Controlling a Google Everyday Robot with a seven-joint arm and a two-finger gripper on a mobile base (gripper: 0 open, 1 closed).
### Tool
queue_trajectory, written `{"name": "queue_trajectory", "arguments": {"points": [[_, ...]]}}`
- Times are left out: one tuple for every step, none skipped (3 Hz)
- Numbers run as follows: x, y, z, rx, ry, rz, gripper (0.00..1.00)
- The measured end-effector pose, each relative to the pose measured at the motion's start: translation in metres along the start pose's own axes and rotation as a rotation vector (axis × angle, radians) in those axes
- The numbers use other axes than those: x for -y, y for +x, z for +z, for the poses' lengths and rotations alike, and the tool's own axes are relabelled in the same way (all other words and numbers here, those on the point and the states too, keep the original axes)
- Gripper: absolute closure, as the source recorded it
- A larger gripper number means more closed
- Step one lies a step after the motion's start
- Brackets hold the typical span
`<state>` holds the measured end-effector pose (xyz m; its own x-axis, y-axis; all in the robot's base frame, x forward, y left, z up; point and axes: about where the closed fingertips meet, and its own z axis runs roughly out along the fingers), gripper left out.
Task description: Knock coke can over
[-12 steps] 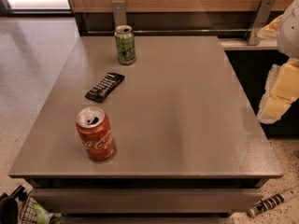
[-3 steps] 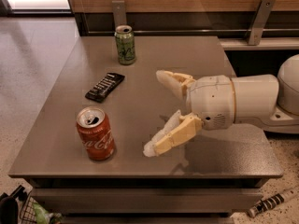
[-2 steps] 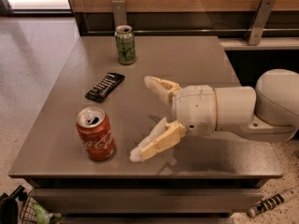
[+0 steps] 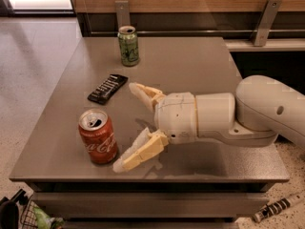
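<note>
The red coke can (image 4: pixel 98 136) stands upright near the front left of the grey table (image 4: pixel 190 66). My gripper (image 4: pixel 125 126) reaches in from the right, just to the right of the can, low over the tabletop. Its two cream fingers are spread wide and empty. The near fingertip (image 4: pixel 120 165) lies close beside the can's base; the far fingertip (image 4: pixel 134 87) points toward the dark bar.
A green can (image 4: pixel 128 45) stands upright at the back of the table. A dark snack bar (image 4: pixel 107 88) lies flat between the two cans. My white arm (image 4: pixel 248 113) crosses the table's right side. A wooden wall with metal brackets runs behind.
My gripper has moved left across the table and now sits right beside the coke can. The can still stands upright in the same place.
</note>
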<state>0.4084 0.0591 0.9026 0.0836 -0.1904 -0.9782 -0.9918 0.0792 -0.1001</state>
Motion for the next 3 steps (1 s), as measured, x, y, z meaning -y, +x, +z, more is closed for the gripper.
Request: {"name": "queue_trajectory", "arguments": {"points": [[-0.008,0.005,0.019,-0.051,-0.022,-0.037,0.00],[-0.013,0.016,0.033,-0.028,-0.032,-0.029,0.03],[-0.014,0.014,0.034,-0.031,-0.036,-0.033,0.34]]}}
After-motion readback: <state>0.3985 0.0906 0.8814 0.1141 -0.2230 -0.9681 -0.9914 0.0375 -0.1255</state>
